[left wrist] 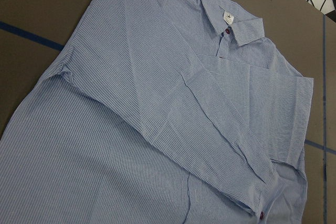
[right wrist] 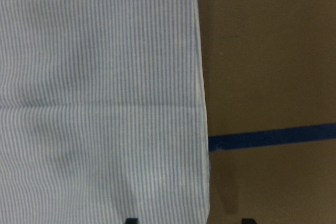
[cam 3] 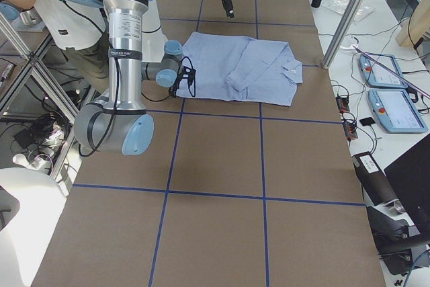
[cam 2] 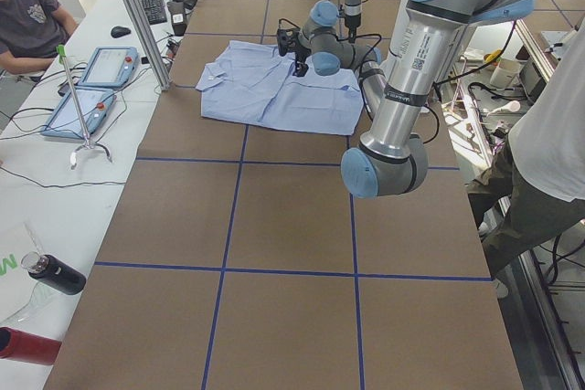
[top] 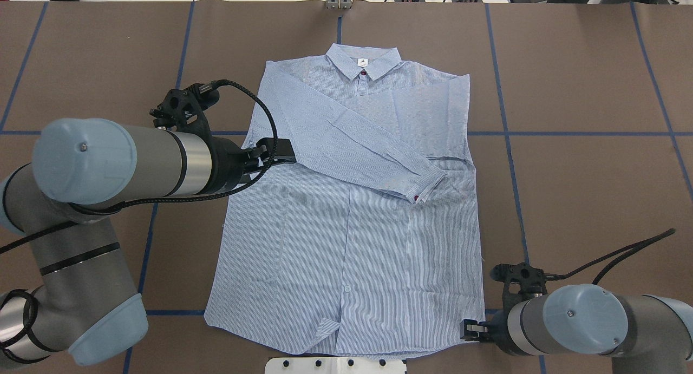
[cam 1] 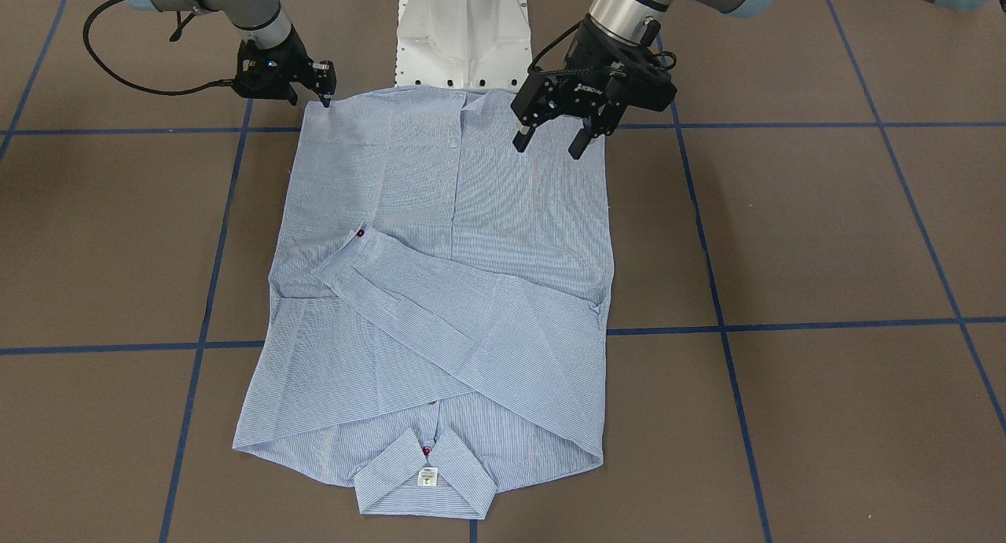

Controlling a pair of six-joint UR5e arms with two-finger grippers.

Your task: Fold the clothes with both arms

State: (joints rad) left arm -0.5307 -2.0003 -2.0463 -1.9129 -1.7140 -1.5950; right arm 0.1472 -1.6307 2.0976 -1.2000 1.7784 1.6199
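Seemingly poised for a lengthwise fold, the left arm's black two-finger gripper [cam 1: 550,146] hovers left of the white pedestal base [cam 1: 462,32] and farther out, fingers spread and empty. Straight out from that pedestal the light blue-and-white striped button-up shirt [top: 346,244] lies flat on the brown taped table [top: 584,174], sleeves [top: 352,141] crossed over its chest, long axis running away from the pedestal, hem [top: 433,344] nearest it and collar [top: 364,60] pointing away. Just right of the pedestal, the right arm's black gripper [top: 469,329] sits low at the hem corner, fingers parted astride the cloth edge, gripping nothing, probably to lift it collarward.
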